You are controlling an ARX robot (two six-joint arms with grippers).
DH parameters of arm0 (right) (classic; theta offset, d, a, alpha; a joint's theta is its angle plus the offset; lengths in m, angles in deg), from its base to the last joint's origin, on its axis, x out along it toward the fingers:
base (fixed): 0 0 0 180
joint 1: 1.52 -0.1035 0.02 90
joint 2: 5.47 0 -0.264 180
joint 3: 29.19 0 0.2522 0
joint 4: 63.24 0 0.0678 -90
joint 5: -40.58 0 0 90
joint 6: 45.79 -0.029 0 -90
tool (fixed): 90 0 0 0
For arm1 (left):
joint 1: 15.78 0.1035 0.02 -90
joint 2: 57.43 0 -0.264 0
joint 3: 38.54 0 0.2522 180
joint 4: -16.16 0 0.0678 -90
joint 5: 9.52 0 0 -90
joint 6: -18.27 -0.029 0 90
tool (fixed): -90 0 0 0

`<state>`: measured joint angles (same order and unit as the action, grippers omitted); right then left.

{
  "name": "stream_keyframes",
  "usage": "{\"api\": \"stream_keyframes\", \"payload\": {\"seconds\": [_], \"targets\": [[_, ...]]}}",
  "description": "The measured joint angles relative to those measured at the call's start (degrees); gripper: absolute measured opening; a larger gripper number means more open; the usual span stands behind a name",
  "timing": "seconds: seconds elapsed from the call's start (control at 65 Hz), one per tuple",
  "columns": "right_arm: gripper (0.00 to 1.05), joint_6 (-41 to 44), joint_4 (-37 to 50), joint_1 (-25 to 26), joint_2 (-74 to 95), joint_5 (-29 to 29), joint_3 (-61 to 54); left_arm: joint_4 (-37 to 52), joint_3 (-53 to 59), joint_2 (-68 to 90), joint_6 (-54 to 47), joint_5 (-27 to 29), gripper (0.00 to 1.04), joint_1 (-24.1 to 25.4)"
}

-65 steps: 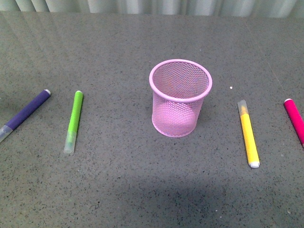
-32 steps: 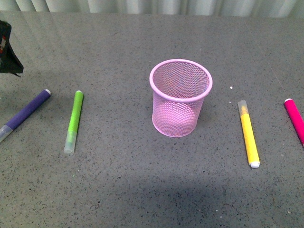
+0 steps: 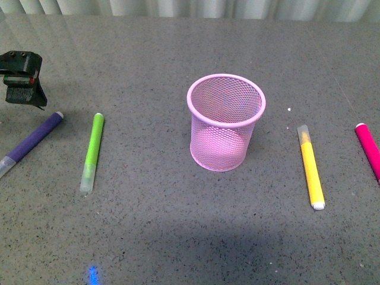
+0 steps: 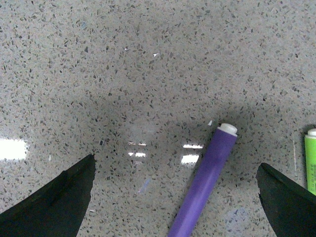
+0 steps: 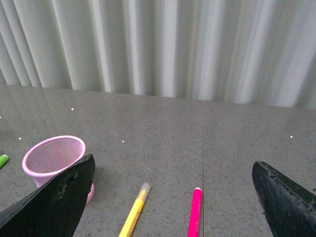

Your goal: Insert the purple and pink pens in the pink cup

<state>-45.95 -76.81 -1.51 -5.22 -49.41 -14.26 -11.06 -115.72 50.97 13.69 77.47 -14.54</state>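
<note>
The counter [image 3: 148, 225] is a grey speckled stone-like slab with a slight sheen. At its middle the pink cup [image 3: 225, 122] stands upright: a round, slightly tapered holder of light pink wire mesh with a smooth rolled rim.

The purple pen [image 3: 32, 142] lies flat at the far left of the counter, well apart from the cup. It is a thick, smooth cylinder. Its long axis runs on a diagonal, with the white end plug pointing away from the robot and toward the centre, and the clear cap at the near end by the frame's left edge. A lime green marker [image 3: 92, 151] lies just to its right, nearly straight front to back.

The pink pen [image 3: 369, 148] lies flat at the far right, also well apart from the cup. Its white plug is at the far end and its magenta barrel slants toward the robot and outward, cut off by the frame edge. A yellow marker [image 3: 311, 167] lies between it and the cup.

The left gripper [image 4: 175, 165] has its dark jaws spread wide, with the purple pen's plug end lying between them untouched. The right gripper [image 5: 173, 163] also has its jaws spread wide, grasping nothing, and faces a pleated pale curtain [image 5: 163, 44].
</note>
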Motion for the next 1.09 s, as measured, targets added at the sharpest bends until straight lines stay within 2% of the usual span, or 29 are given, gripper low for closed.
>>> {"api": "stream_keyframes", "payload": {"seconds": [0.369,1.093], "targets": [[0.97,0.0,0.0,0.0,0.0,0.0,0.0,-1.29,-4.33,4.94,1.46,-0.02,0.97,-1.25],[0.97,0.0,0.0,0.0,0.0,0.0,0.0,-1.4,-4.48,7.04,2.6,-0.22,0.97,-2.47]]}}
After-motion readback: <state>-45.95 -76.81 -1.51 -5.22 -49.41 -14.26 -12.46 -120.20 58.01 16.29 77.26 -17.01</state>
